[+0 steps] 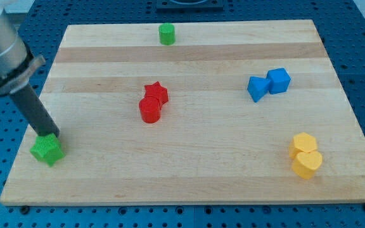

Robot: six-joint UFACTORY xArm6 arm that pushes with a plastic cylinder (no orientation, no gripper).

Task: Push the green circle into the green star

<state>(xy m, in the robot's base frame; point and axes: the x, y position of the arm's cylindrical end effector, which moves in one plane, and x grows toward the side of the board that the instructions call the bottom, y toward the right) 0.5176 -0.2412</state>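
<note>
The green circle stands near the board's top edge, left of centre. The green star lies at the board's lower left, close to the left edge. My dark rod comes down from the view's upper left, and my tip rests at the star's top side, touching or almost touching it. The circle is far from my tip, up and to the right.
A red star and a red cylinder touch near the middle. Two blue blocks touch at the right. Two yellow blocks touch at lower right. The wooden board sits on blue pegboard.
</note>
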